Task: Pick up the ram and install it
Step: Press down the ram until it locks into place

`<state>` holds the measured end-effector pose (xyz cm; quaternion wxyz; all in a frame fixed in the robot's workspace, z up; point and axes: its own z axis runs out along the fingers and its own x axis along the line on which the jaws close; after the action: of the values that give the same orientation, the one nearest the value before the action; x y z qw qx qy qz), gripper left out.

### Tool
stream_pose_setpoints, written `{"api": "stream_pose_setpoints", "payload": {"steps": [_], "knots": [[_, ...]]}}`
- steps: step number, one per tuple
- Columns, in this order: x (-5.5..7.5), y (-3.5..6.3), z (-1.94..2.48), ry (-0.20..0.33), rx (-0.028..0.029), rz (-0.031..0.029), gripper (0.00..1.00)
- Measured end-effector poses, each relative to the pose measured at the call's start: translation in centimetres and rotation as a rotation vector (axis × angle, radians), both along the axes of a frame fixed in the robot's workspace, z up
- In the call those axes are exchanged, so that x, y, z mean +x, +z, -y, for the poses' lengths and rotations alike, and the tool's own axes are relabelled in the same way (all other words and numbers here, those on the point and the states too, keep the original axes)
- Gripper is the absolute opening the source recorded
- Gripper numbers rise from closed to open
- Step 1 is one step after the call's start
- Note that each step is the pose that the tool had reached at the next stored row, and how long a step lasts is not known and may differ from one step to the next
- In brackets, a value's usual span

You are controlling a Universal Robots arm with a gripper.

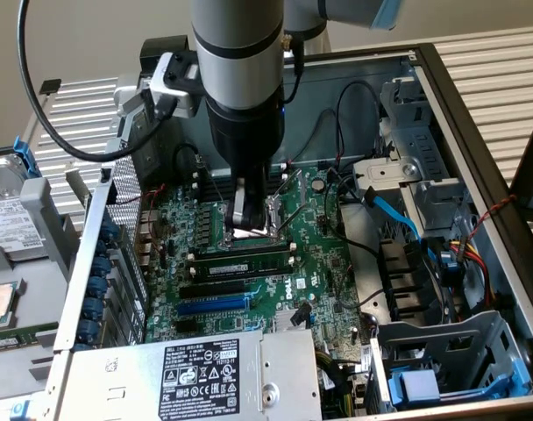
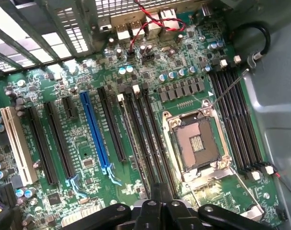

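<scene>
One ram (image 1: 249, 262) stick is sitting in its slot; I'm hovering my gripper (image 1: 246, 219), jaws closed and empty, just above it.

Ram (image 1: 247, 262) in slot beside socket (image 1: 253, 230)

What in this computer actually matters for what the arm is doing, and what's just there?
In the job:
- the ram, lying along a black slot
- the gripper, shut, close by the ram
- the black memory slots

Just there:
- blue slot
- processor socket
- power supply
- blue cable
</scene>
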<state>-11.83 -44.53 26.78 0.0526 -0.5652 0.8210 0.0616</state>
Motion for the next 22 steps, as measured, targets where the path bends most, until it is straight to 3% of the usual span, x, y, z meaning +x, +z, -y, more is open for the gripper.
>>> {"api": "stream_pose_setpoints", "payload": {"steps": [22], "knots": [[0.0,-0.44,0.0,-0.396,0.0,0.0,0.11]]}}
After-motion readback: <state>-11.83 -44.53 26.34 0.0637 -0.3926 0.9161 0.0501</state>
